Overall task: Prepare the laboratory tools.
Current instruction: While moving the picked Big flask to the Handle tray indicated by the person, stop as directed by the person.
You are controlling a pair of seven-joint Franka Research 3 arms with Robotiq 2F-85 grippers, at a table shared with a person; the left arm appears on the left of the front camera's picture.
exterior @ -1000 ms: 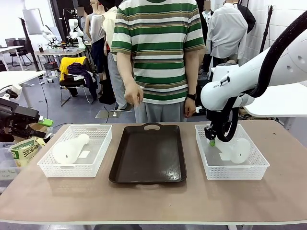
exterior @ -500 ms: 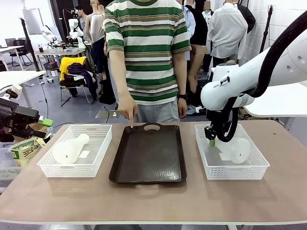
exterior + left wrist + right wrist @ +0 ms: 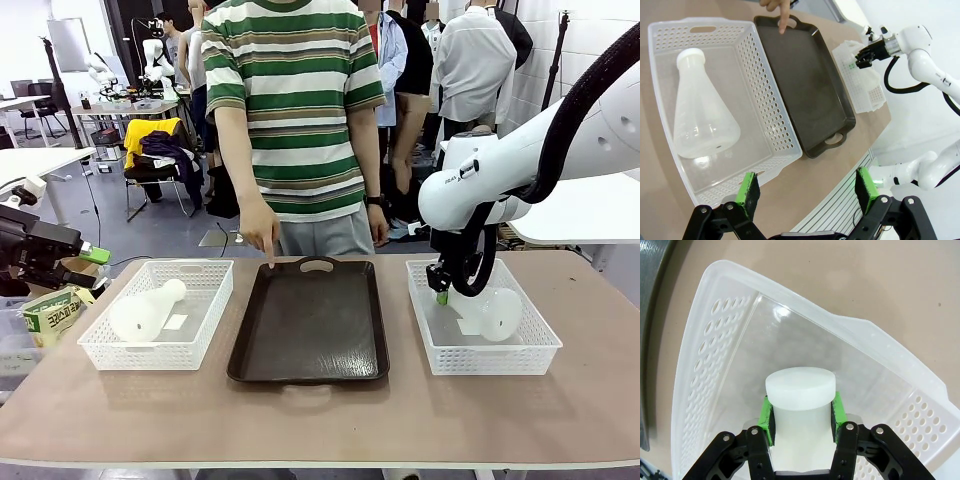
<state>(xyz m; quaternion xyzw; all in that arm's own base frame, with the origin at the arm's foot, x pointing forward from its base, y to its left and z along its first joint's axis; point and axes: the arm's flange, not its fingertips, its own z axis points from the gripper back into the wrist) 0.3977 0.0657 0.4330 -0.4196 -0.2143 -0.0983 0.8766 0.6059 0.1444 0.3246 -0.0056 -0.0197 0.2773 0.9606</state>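
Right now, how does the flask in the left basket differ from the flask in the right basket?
The left flask lies free, the open left gripper apart from it; the right flask has its neck clamped in the shut right gripper. The left flask's neck points toward the robot's right, the right flask's toward its left. Both are frosted-white conical flasks lying on their sides.

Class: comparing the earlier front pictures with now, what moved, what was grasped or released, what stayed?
The person's hand came down, its finger pointing at the far rim of the dark brown tray; the person shifted toward picture left. Nothing was grasped or released. The right claw stays shut on the right flask, the left claw stays open, the left flask lies unmoved.
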